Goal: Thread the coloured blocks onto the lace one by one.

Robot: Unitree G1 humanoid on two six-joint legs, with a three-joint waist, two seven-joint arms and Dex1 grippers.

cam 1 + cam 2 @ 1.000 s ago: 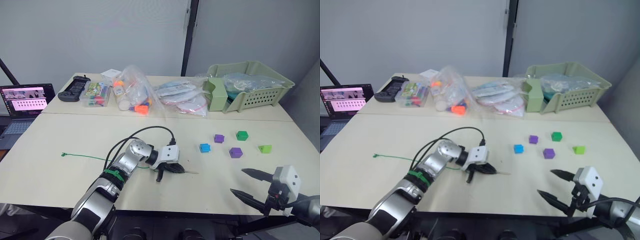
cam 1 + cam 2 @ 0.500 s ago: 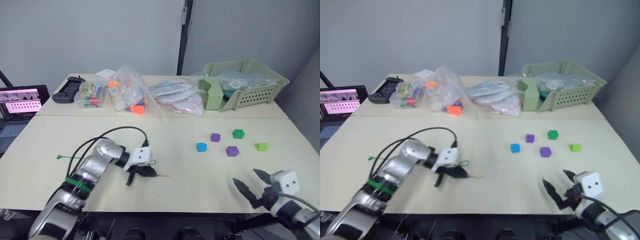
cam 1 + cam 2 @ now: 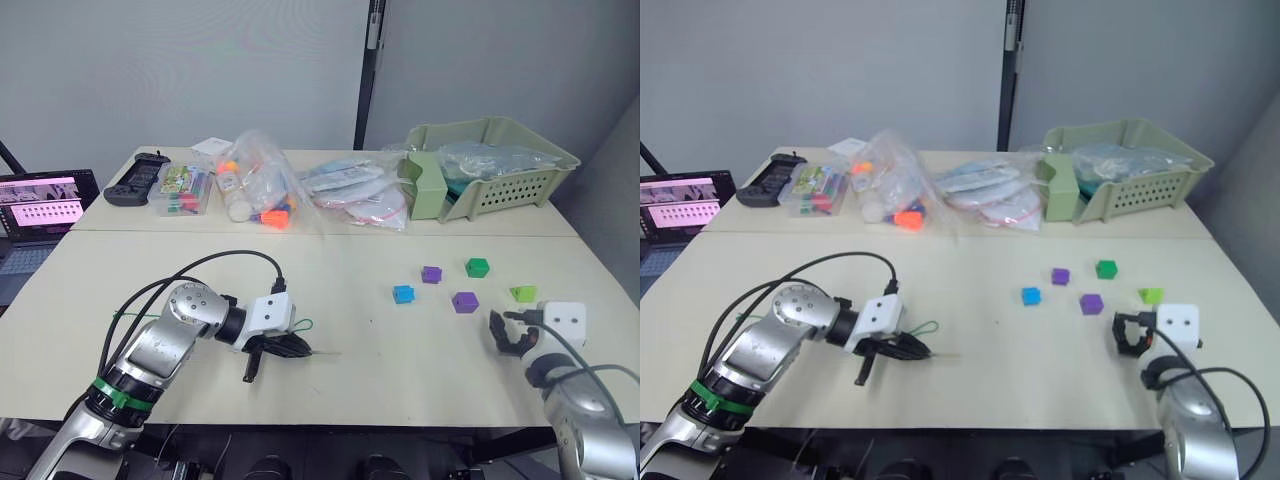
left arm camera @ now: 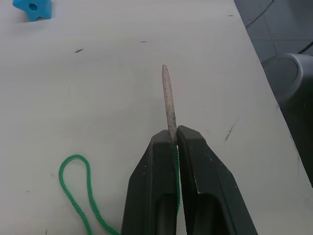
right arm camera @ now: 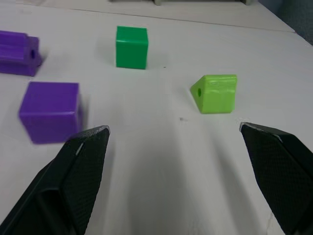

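The left gripper [image 4: 173,139] has its black fingers [image 4: 151,191] pressed together on the lace [image 4: 88,196], pinching it right where the thin green cord meets its pale stiff tip [image 4: 168,100]; the tip sticks straight out past the fingertips, low over the worktop [image 3: 350,390], and behind the fingers the cord curls into a small loop lying flat on the surface. From there the cord runs back along the worktop to a small green tab end [image 3: 117,316] well apart from the fingers. The right gripper [image 5: 171,142] has its fingers [image 5: 73,181] spread wide and holds nothing, its tips just above the worktop. Just beyond its one fingertip lies a purple cube [image 5: 50,111] with plain flat faces. Ahead of the gap between the fingers, toward the other fingertip, sits the lime wedge [image 5: 215,93], a small hole showing in its triangular end face. Farther on are a second purple block [image 5: 19,53], ridged and with a hole in its end face, and the dark green cube [image 5: 131,47], upright and square. The blue block [image 3: 404,293] lies nearest the lace tip, still well ahead of it, with a hole in its side. None of the blocks touches another, and none is on the lace.
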